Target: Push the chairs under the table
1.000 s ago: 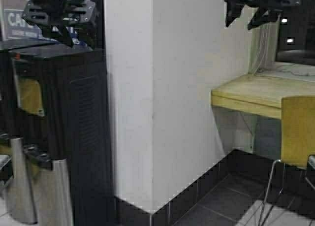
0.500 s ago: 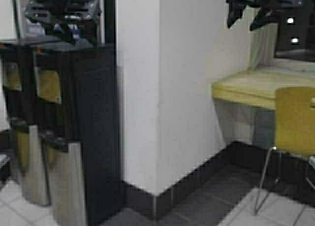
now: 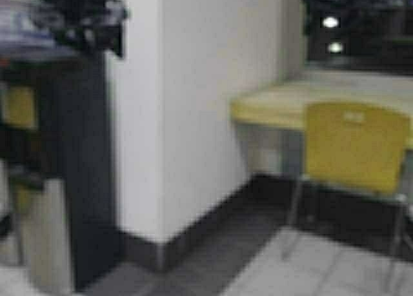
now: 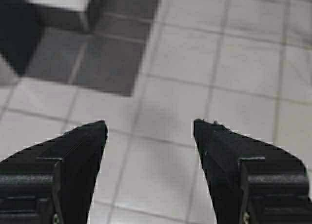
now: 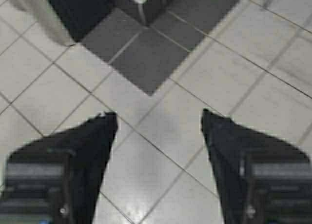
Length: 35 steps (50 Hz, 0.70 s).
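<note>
Since the earlier frames the whole scene has slid to the left in the high view, so it's the robot's base that has driven or turned, not the furniture. One chair (image 3: 353, 146) that was cut off at the right edge now shows almost fully in the right half of the frame.

That chair is tan-yellow moulded plywood with a curved back, and a small pale patch near the top of the back is about all you can make out of any cut-outs. Thin chrome legs run down to the tiled floor (image 3: 310, 264). It stands with its back toward the camera, right in front of the surface (image 3: 271, 106), a pale beige top with a thick front edge sitting at middle right against the white pillar (image 3: 193, 115). The chair back overlaps that front edge in the picture; can't tell how far under the seat is.

At the left edge there's a dark cabinet (image 3: 77, 167) with a silvery bin (image 3: 39, 238) at lower left.

Both arms are parked high. The left gripper (image 4: 149, 129) looks at a slant down at pale floor tiles, fingers spread wide with nothing between them. The right gripper (image 5: 159, 120) is the same deal, wide apart over the tiles and holding nothing, with a patch of dark tile (image 5: 151, 58) and the pillar's base further up in its view.
</note>
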Available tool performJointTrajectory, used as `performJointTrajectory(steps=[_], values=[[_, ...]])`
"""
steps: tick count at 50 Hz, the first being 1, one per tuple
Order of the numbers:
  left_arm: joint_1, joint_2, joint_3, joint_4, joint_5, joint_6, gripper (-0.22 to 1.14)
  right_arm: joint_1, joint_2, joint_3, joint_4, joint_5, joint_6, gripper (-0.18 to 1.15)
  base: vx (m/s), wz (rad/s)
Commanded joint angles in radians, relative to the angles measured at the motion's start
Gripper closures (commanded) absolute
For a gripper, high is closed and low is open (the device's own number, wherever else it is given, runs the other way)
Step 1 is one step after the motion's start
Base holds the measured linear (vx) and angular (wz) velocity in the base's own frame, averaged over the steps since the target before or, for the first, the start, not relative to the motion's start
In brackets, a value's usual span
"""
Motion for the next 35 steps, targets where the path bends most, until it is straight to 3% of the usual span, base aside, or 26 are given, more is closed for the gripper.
performJointTrajectory(steps=[1,35], values=[[-0.002,-0.012,-0.015,-0.002,-0.008,0.000,0.02,-0.002,-0.011,-0.025,0.006,0.002,0.018,0.08,-0.15,-0.38],[-0.046,-0.002,-0.008,-0.008,-0.005,-0.034,0.02,-0.002,-0.012,-0.020,0.002,0.015,0.028,0.08,-0.11,-0.37]])
